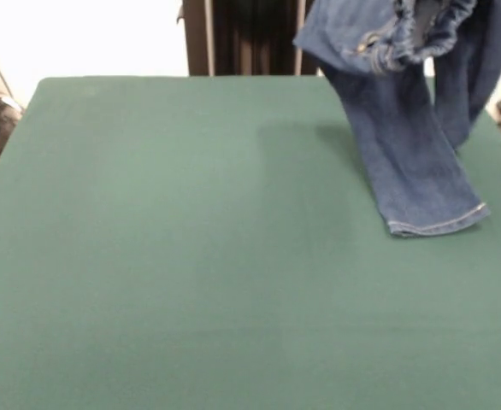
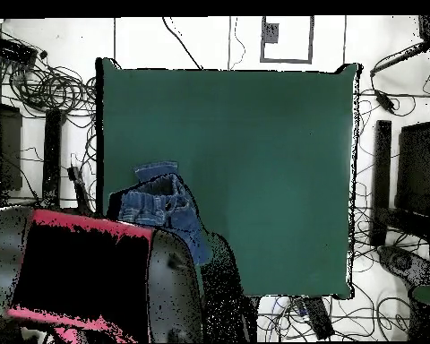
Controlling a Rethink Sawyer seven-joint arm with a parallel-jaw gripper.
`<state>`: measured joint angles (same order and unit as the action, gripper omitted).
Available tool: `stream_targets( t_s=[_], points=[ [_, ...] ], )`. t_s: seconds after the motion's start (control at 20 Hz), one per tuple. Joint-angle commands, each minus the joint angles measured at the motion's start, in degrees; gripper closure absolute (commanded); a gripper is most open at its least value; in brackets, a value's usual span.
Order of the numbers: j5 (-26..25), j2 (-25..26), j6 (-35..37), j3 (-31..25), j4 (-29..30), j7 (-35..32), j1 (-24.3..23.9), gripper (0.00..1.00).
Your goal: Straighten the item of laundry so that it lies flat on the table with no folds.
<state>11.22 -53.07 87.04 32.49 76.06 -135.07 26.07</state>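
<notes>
Front view shows the jeans [image 1: 404, 128] hanging, one cuff touching the table [image 1: 191, 273] toward 2 o'clock; overhead adds the arm [image 2: 93, 278]; the gripper is closed on the jeans.

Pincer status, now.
Pincer: closed on the jeans. The arm covers it from above. The jeans hang lifted, one leg hem touching the table.

Faded blue denim jeans [image 1: 409, 162] with tan stitching; matt green felt-like table [image 1: 191, 256].
</notes>
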Motion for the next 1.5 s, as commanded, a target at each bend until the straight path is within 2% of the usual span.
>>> stream_targets(
  t_s=[0.05,0.35,0.9,1.5],
  points=[
    [3.26,3.08,11.89,-2.94,-7.65,-22.65,2.07,1.00],
    [4.71,4.78,18.66,-3.14,-14.73,-27.68,1.78,1.00],
    [7.32,7.22,26.21,-2.59,-22.65,-37.76,3.64,1.00],
    [9.90,9.34,29.07,-1.04,-27.51,-50.75,8.73,1.00]
  ],
)
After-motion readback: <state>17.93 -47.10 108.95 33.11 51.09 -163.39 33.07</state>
